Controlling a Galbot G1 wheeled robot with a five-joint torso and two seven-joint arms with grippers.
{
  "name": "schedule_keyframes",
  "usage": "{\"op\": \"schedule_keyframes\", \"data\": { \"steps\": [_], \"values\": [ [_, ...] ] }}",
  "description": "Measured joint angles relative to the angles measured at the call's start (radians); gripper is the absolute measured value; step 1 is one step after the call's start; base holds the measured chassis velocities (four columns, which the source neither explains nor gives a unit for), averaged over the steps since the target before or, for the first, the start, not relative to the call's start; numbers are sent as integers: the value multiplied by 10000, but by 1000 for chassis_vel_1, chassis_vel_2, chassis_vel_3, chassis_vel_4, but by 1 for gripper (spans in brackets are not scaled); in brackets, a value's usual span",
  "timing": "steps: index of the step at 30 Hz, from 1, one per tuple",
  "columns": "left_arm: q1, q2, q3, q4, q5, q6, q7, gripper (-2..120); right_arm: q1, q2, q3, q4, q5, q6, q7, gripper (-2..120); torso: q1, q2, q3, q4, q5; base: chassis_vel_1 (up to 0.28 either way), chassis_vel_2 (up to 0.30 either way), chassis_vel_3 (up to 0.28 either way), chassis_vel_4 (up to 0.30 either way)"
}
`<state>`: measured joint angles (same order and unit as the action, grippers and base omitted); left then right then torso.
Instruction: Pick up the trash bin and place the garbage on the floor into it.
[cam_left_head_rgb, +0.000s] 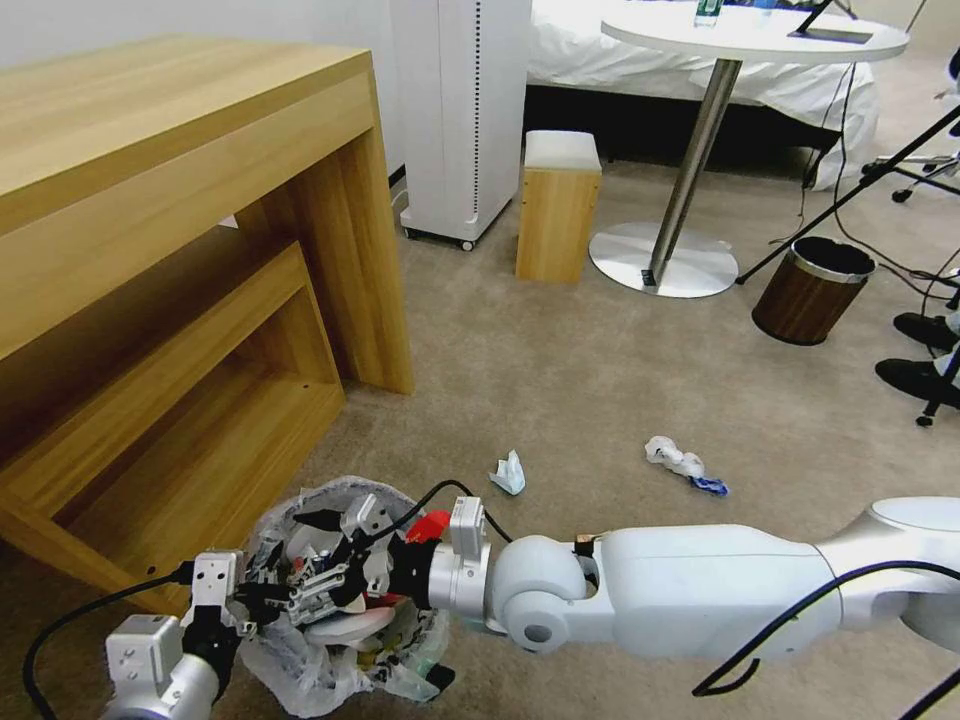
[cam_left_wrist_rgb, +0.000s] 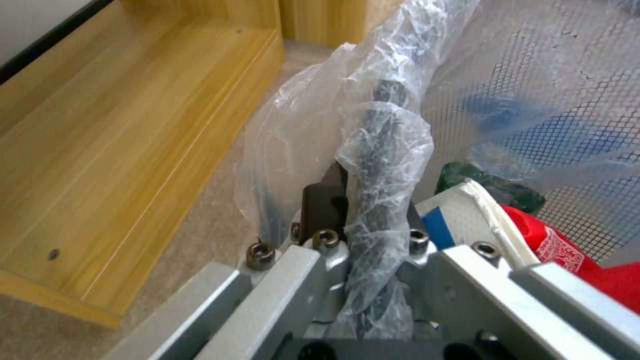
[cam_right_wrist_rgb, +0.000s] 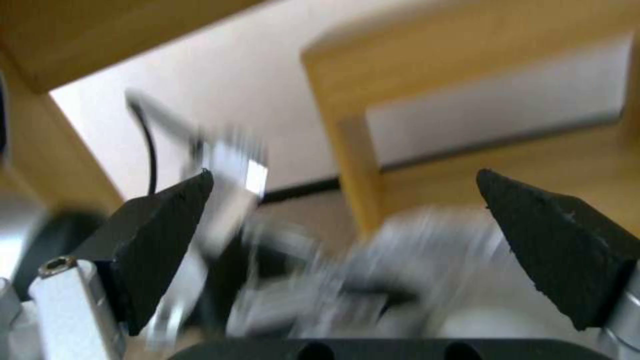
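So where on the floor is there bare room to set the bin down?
Bare carpet lies between the wooden desk, the stool and the two litter scraps. It is crowded at the bin, where the left gripper clamps the rim and the open right gripper hangs over it.

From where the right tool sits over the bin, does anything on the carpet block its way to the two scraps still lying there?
Nothing visible does. Bare carpet lies between the right tool, open above the trash bin, and both the white crumpled paper and the white-and-blue scrap. The left tool grips the bin's rim.
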<state>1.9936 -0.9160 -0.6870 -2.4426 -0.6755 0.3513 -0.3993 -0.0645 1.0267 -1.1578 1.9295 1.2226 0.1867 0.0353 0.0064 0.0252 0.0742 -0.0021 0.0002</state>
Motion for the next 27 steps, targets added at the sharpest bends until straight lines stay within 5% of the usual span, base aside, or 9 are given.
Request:
{"op": "schedule_keyframes", "data": {
  "steps": [12, 16, 19, 27],
  "values": [
    [-121, 306, 34, 273, -146, 9, 126, 0, -361, -1601, 2341, 191, -866, -529, 332, 100, 0, 1, 0, 2, 0, 0, 0, 0, 0],
    [-221, 469, 5, 385, -340, 30, 79, 0, -1660, -2610, 3952, 234, -1442, -1283, 1080, 100, 0, 2, 0, 1, 1, 0, 0, 0, 0],
    [-301, 445, -1, 440, -457, 42, 212, 0, -4866, -4116, 7157, 181, -1986, -2328, 2663, 100, -1, 2, 0, -2, 4, 0, 0, 0, 0],
    [-581, 251, 32, 438, -686, 85, 306, 0, -8024, -4526, 10520, 432, -2378, -3059, 3371, 100, 0, 2, -1, 0, 2, 0, 0, 0, 0]
  ]
}}
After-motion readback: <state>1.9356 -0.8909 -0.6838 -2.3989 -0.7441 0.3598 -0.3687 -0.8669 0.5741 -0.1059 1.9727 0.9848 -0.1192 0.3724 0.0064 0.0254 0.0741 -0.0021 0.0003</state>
